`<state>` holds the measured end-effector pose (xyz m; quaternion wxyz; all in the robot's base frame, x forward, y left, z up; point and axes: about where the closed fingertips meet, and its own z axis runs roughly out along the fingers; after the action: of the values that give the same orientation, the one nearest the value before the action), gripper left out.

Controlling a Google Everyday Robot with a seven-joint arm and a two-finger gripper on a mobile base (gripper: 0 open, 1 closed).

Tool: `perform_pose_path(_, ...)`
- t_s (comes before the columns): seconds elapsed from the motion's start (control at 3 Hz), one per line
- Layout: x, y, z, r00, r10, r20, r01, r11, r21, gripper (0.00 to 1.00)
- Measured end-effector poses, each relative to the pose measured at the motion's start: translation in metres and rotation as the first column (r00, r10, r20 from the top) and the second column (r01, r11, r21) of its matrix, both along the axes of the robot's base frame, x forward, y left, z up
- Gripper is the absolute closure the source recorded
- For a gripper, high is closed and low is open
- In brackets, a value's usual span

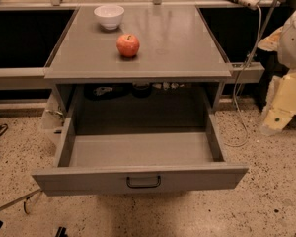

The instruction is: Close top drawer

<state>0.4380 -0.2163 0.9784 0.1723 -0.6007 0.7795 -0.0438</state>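
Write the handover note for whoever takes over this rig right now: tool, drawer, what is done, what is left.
Tool: the cream-coloured tool hangs at the right edge of the view, to the right of the cabinet and apart from the drawer, holding nothing.
Top drawer: pulled far out, and its tray looks empty. The black handle sits at the centre of the front panel, untouched.
On the cabinet top: an apple and a white bowl, neither in the drawer's path.
Done: nothing yet.
Left: bring the tool to the front panel and push the drawer fully in.
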Motion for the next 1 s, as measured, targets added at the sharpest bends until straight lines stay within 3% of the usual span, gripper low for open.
perform_pose_path(0.33, 0.0, 0.0, 0.0, 1.0, 0.0, 0.0, 0.0, 1.0, 0.0, 0.0)
perform_pose_path(1.0, -0.0025, 0.0004, -0.0058, 0.9995, -0.03, 0.01, 0.03, 0.999, -0.011, 0.42)
